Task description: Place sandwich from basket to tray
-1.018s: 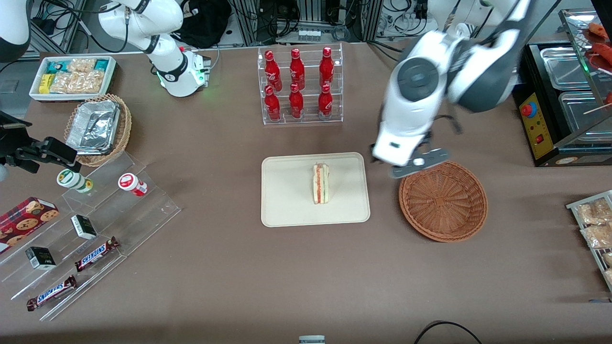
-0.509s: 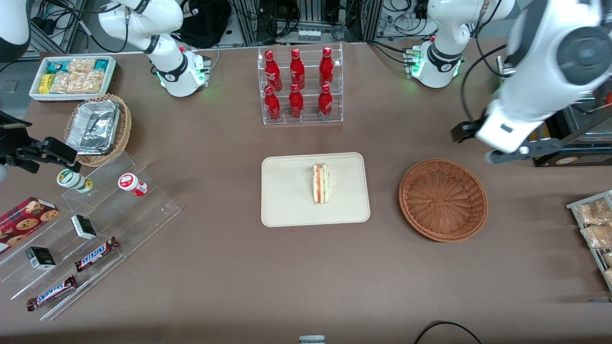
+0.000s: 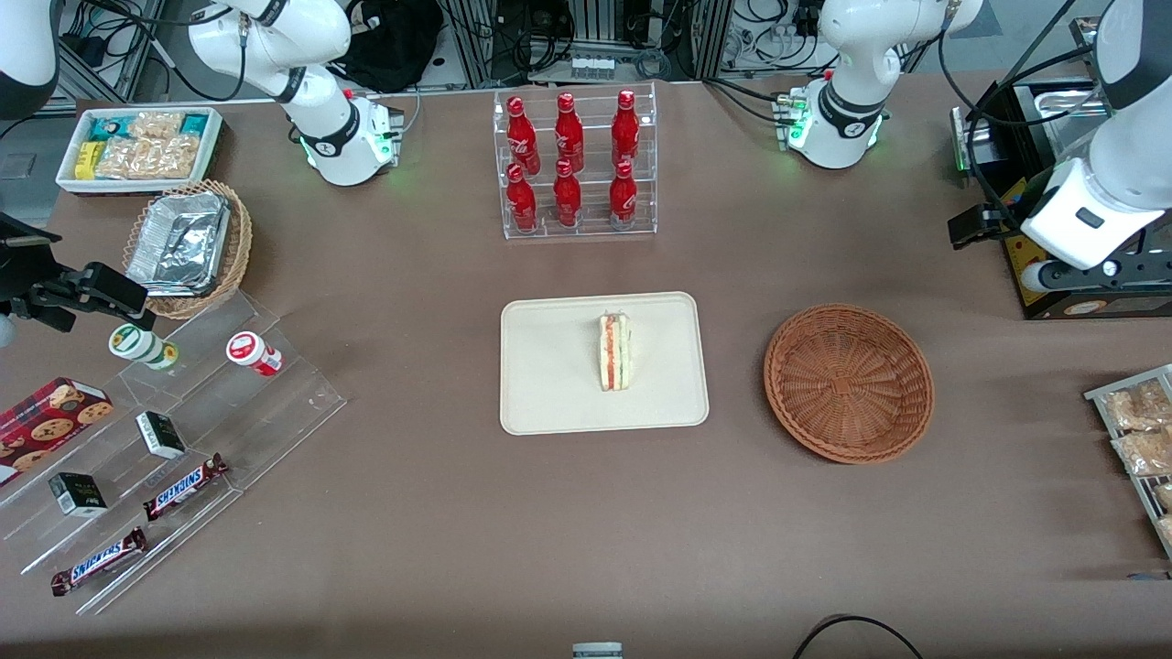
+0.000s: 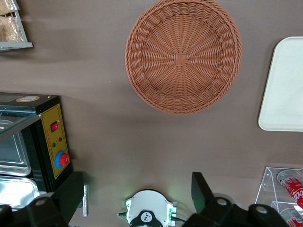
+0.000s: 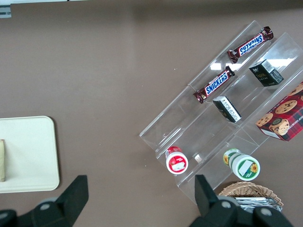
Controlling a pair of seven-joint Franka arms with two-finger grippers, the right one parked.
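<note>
Your gripper (image 4: 137,198) hangs high over the working arm's end of the surface (image 3: 439,513), fingers spread wide and nothing between them. Right beside it stands the black control box (image 3: 1039,247) with its red button, so that's your tight edge. Below the gripper, nearer the front camera, sits the basket (image 3: 849,383), and it's empty, bare wicker all the way round. Further out toward the parked arm's end, well apart from the gripper, lies the tray (image 3: 549,384), and there's the sandwich (image 3: 614,351) on it, near its middle, clear of the rim. By the look of it, the job is done; all that's left is parking the arm. Open surface around basket and tray; bottle rack (image 3: 574,165) well off
</note>
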